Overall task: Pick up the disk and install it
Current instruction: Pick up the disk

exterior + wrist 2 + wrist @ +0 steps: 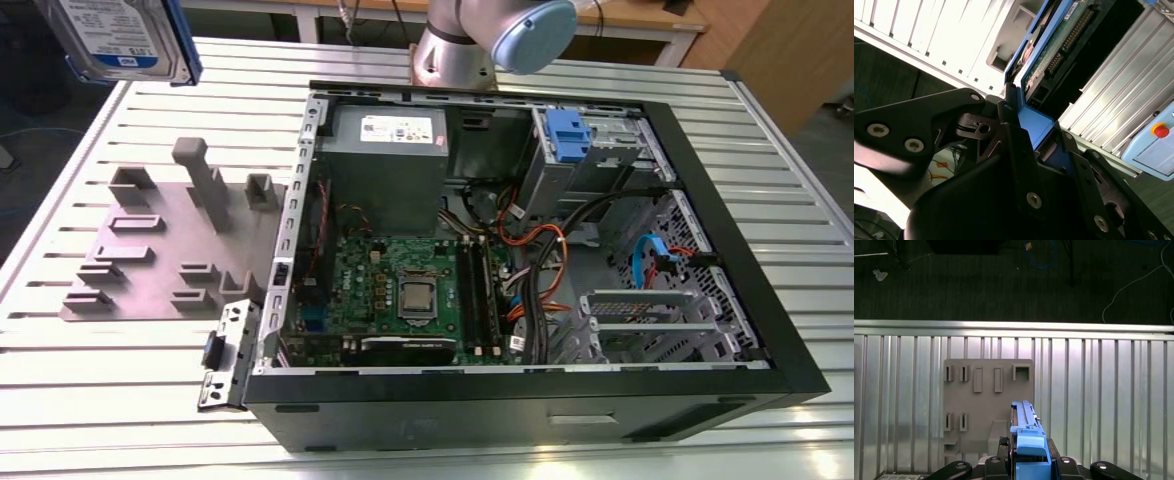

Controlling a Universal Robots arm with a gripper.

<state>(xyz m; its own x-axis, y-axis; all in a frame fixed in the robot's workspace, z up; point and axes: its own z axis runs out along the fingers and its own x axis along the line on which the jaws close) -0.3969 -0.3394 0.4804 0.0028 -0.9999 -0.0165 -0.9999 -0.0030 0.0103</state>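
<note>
The disk [120, 35], a silver-grey drive with a white-and-blue label in a blue carrier frame, hangs in the air at the top of the exterior view's left, above the table's far corner. In both wrist views my gripper [1029, 463] is shut on the blue carrier end of the disk [1024, 422]. The second wrist view shows the disk's green circuit board side [1064, 35] and my black fingers [1010, 135] clamped on either side of the carrier. The disk is lifted clear of the grey holder plate [989, 400].
The open computer case [727, 210] lies on the slatted table, with a drive bay holding a lone blue bracket [567, 135] at its far right and a grey power supply [387, 150] beside it. The grey holder plate [160, 250] sits left of the case. The arm's base [461, 45] stands behind the case.
</note>
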